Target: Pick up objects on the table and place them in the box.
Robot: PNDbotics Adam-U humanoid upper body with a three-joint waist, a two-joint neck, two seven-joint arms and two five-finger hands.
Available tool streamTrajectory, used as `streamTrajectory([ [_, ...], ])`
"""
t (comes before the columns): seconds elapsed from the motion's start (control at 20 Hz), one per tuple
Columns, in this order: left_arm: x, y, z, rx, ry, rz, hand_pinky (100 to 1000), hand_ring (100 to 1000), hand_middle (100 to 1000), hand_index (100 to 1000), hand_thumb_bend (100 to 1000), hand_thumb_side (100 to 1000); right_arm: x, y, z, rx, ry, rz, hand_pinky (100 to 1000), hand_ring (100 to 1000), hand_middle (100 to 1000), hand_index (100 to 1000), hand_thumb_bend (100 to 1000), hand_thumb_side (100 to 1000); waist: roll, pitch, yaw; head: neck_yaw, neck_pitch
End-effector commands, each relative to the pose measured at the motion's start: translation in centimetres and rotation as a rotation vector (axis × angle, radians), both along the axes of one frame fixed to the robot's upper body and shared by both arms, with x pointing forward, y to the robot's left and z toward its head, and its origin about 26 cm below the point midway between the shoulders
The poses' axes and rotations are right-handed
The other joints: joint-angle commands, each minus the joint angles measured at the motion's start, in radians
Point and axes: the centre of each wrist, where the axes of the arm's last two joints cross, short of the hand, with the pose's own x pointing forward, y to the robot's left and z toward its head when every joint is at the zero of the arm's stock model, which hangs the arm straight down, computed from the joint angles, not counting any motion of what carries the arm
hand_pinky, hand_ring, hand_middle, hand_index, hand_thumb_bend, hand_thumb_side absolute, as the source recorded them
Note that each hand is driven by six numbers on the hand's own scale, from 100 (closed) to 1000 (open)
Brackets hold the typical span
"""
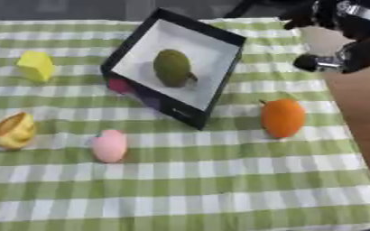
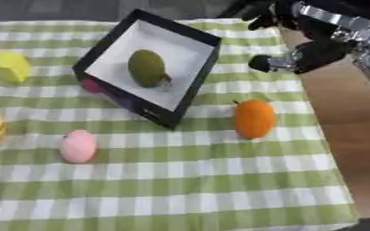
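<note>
The right hand (image 2: 314, 40) hung above the box's (image 1: 216, 85) far corner, fingers curled, holding nothing. Reaching for the orange fruit (image 1: 283, 117), it risked clipping the tilted box and rolling the green fruit (image 1: 172, 67) out.

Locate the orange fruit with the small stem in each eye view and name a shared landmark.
Left eye view: the orange fruit lies right of centre on the checked cloth.
Right eye view: nearer centre.
Shared landmark: the black box with white interior, to its upper left.
</note>
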Motion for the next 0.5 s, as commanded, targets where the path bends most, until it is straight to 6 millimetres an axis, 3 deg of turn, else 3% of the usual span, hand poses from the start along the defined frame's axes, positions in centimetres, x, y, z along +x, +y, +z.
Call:
streamTrajectory([
  [0.05, 0.0, 0.5, 0.7, 0.033, -0.010, -0.006, 984, 669, 736, 809, 285, 791, -1.1, -0.4, 2.6, -0.122, -0.005, 0.009, 958, 881, 885, 877, 530, 358, -0.013, -0.028, 0.002, 0.000, -0.003],
  [0.2, 0.0, 0.5, 0.7, 0.033, -0.010, -0.007, 984, 669, 737, 809, 285, 792, -1.7, -0.6, 2.7, -0.154, 0.032, 0.015, 954, 879, 882, 875, 591, 286, -0.014, -0.027, 0.001, 0.005, -0.003],
  [0.5, 0.0, 0.5, 0.7, 0.033, -0.012, -0.005, 984, 669, 738, 809, 285, 792, -2.4, -0.4, 1.9, -0.201, 0.058, 0.008, 947, 873, 871, 880, 529, 176, -0.015, -0.024, -0.002, 0.018, -0.003],
])
